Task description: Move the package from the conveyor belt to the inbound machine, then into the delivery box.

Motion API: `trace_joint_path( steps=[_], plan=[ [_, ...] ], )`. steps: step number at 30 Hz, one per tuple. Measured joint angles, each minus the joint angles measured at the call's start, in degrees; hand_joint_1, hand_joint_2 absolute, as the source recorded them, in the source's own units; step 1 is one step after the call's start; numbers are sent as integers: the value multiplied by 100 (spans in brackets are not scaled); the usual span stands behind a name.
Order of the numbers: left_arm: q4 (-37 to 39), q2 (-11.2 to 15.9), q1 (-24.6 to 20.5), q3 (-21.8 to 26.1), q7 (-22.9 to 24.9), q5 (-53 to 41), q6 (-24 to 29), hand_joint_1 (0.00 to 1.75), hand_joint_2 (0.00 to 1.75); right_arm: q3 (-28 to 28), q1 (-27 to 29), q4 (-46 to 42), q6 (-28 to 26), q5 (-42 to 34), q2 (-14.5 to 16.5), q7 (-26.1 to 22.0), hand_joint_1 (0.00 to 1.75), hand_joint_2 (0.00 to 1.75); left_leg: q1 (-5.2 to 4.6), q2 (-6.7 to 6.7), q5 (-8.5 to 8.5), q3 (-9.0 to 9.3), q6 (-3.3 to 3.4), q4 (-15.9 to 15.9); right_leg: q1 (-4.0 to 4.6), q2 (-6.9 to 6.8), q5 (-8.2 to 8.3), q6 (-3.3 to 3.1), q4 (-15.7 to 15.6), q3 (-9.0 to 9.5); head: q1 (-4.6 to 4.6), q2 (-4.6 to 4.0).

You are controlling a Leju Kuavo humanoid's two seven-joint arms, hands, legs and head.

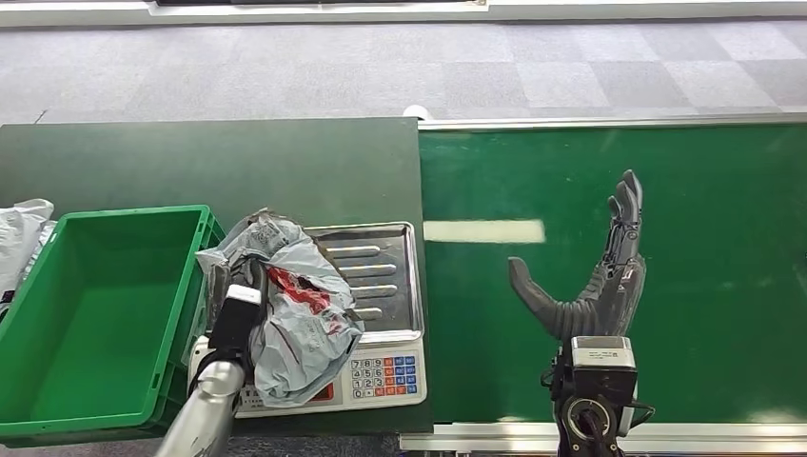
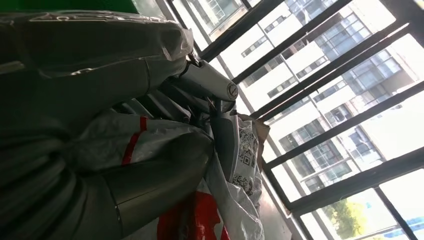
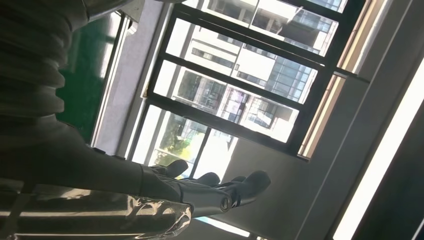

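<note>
A crumpled grey plastic package [image 1: 297, 314] with red print is held above the left side of the scale [image 1: 385, 376]. My left hand [image 1: 236, 309] grips the package's left side, fingers wrapped into the plastic. In the left wrist view the thumb and fingers [image 2: 205, 82] close around the package [image 2: 220, 200], whose label with a printed code shows. My right hand [image 1: 595, 276] is held open above the green conveyor belt [image 1: 666, 190], fingers straight and thumb apart, holding nothing. The right wrist view shows the same hand [image 3: 210, 192] spread with nothing in it.
A green delivery box [image 1: 95, 314] stands directly left of the scale, with nothing inside. White bags [image 1: 21, 233] lie at its far left. The scale's keypad [image 1: 385, 374] faces me. A dark green table [image 1: 209, 162] extends behind.
</note>
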Motion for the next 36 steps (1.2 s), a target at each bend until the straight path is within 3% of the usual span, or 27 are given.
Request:
trace_joint_path(
  steps=[8, 17, 27, 36],
  plan=[
    [-1150, 52, 453, -7, -34, 136, 55, 175, 175, -14, 101, 9, 3, -31, -15, -2, 0, 175, 0, -1, -1, -31, 0, 0, 0, 0, 0, 0, 0, -33, -2, 0],
    [-2168, 81, 653, -74, -44, 207, 162, 175, 175, -55, 231, 14, 82, -190, -16, 10, 0, 175, 0, 0, 0, -32, 0, 0, 0, 0, 0, 0, -1, -32, -1, 0],
    [-2928, 195, 791, 13, -161, 633, 779, 170, 175, -168, 445, 75, 165, -286, -9, 74, 0, 175, 0, -1, -1, -34, -1, -1, 0, 0, -1, 0, -1, -34, -1, 0],
    [-3286, 268, 890, 486, -29, 909, 1016, 167, 175, -315, 648, 207, 147, -367, -11, 151, 0, 175, 0, 1, -1, -34, -1, -1, 0, 0, -1, 0, -1, -34, -1, 0]
  ],
)
